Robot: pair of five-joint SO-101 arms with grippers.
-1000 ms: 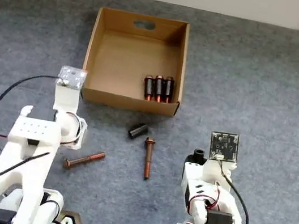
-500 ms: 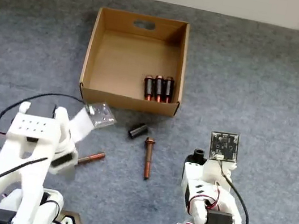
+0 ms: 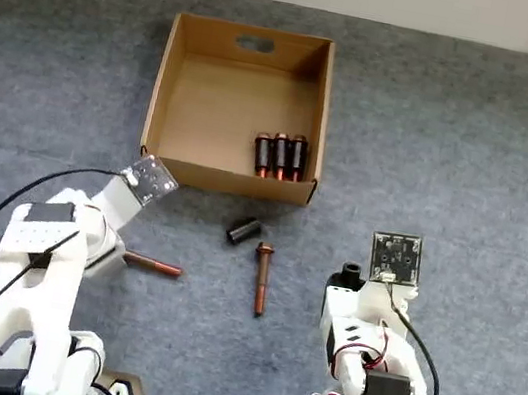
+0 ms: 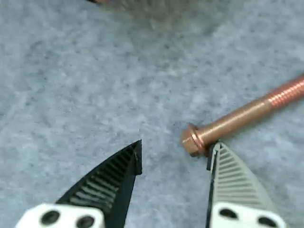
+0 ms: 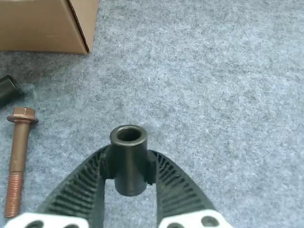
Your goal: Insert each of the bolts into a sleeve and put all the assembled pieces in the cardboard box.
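Observation:
My left gripper point(image 4: 176, 146) stands open just over the carpet, with the hex head of a copper bolt point(image 4: 237, 116) right at the tip of its pale finger. From above, this bolt point(image 3: 156, 265) pokes out from under the left arm point(image 3: 59, 239). My right gripper point(image 5: 129, 156) is shut on a black sleeve point(image 5: 128, 142), held upright with its bore showing; the high view shows it point(image 3: 350, 271) at the right arm's front. A second bolt point(image 3: 261, 278) and a loose black sleeve point(image 3: 243, 230) lie between the arms. The cardboard box point(image 3: 175, 91) holds three assembled pieces point(image 3: 279, 156).
Grey carpet covers the whole table. The box's front wall point(image 3: 226, 181) stands just beyond the loose sleeve. In the right wrist view, the box corner point(image 5: 47, 23) and the second bolt point(image 5: 19, 156) lie off to one side. Open carpet lies right of the box.
The left arm swung away from the box's front corner and down onto the near bolt. That bolt shifted from slanted to nearly level. The right arm stayed still.

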